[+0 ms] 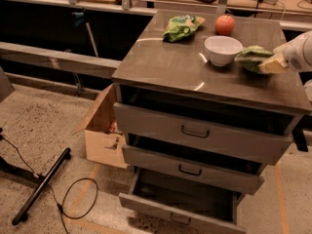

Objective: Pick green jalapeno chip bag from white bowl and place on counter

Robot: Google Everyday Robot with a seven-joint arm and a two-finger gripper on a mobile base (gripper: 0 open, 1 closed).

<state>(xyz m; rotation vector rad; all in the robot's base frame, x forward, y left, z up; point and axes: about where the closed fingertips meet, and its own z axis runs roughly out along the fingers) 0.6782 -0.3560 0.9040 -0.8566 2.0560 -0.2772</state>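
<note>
The white bowl (pixel 223 49) stands empty on the counter (pixel 175 65) near its back right. My gripper (pixel 267 65) reaches in from the right edge and is opening to release the green jalapeno chip bag (pixel 251 57). The dull olive-green bag hangs low over the counter just right of the bowl, close to its rim; I cannot tell whether it touches the surface.
A brighter lime-green bag (pixel 181 27) and a red-orange fruit (pixel 224 24) lie at the counter's back. The bottom drawer (pixel 183 204) is pulled out. A cardboard box (pixel 102 130) sits on the floor at the left, with a cable (pixel 73 199) and a black bar (pixel 41 186).
</note>
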